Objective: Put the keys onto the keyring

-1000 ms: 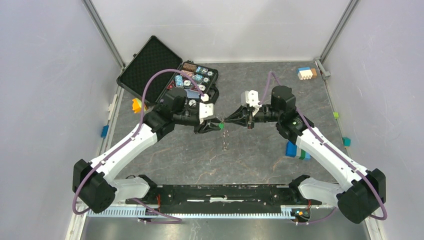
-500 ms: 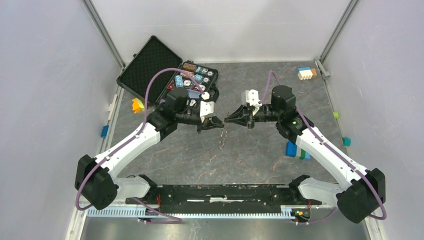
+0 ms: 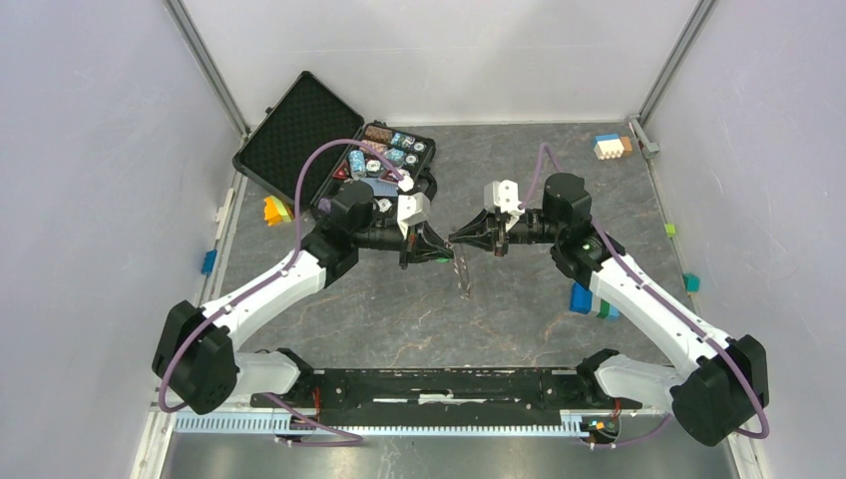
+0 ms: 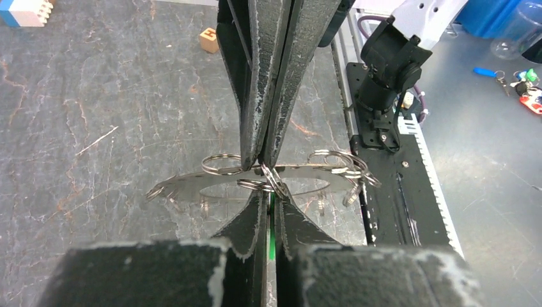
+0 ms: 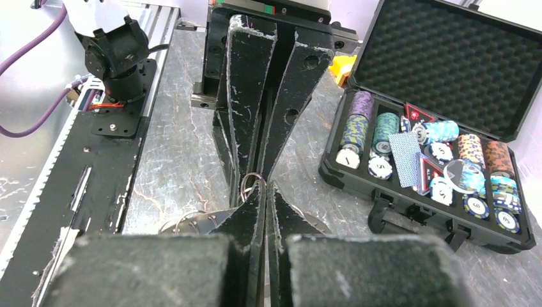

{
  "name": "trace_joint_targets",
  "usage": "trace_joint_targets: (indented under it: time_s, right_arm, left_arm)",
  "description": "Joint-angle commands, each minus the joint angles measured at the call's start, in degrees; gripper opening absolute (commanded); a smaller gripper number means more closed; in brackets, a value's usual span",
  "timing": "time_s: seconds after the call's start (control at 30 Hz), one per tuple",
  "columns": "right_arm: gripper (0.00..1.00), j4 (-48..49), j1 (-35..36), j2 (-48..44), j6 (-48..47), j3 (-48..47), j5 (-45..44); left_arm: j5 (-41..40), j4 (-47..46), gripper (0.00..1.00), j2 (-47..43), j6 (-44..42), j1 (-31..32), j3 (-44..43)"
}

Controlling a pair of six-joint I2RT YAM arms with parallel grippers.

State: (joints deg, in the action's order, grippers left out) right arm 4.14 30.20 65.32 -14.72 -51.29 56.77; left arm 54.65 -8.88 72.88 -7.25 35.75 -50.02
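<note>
Facing tip to tip, I find left tool [image 4: 269, 199] clamped on small green-headed key [image 4: 271, 233], right tool [image 5: 263, 188] clamped on thin grey metal keyring [image 4: 192, 181], lying broadside dead ahead

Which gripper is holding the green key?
The left gripper: the green key shows as a sliver between its shut fingers in its wrist view. The right gripper, also shut, pinches the metal keyring instead.

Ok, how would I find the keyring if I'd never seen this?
Find the middle of the grey table, where the left hand and right hand meet tip to tip. The keyring sits between them: a thin flat metal hoop carrying small wire rings, unlike the chunky coloured blocks nearby.
</note>
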Motion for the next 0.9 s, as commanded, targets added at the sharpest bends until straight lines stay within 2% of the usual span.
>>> trace_joint_targets:
  time_s: [0.0,0.2,0.4,0.6,0.73,0.87]
  right_arm:
    - [0.0,3.89,-0.09,-0.7,0.7,0.83,0.53]
    - [0.0,5.61,-0.13,-0.39,2.24,1.54,1.32]
    - [0.0,3.54,-0.07,-0.98,0.34,1.28,0.88]
    - [0.0,2.88,-0.33,-1.76,-0.23,1.39,0.79]
    - [0.0,3.33,-0.37,-1.86,0.22,1.45,0.88]
    - [0.0,3.6,-0.4,-2.21,0.48,1.63,0.88]
  left_arm:
    - [3.13,-7.37,0.04,0.12,4.86,0.29,-0.44]
    - [2.42,-4.35,0.04,1.09,2.57,0.46,-1.41]
    - [-1.01,4.84,0.3,-1.56,-5.91,0.38,-3.48]
    - [-6.19,18.47,0.45,-4.51,-18.07,0.04,-7.81]
    - [-6.6,22.85,0.47,-4.75,-20.06,0.01,-11.38]
    - [-4.77,23.78,0.43,-3.55,-19.04,0.02,-13.33]
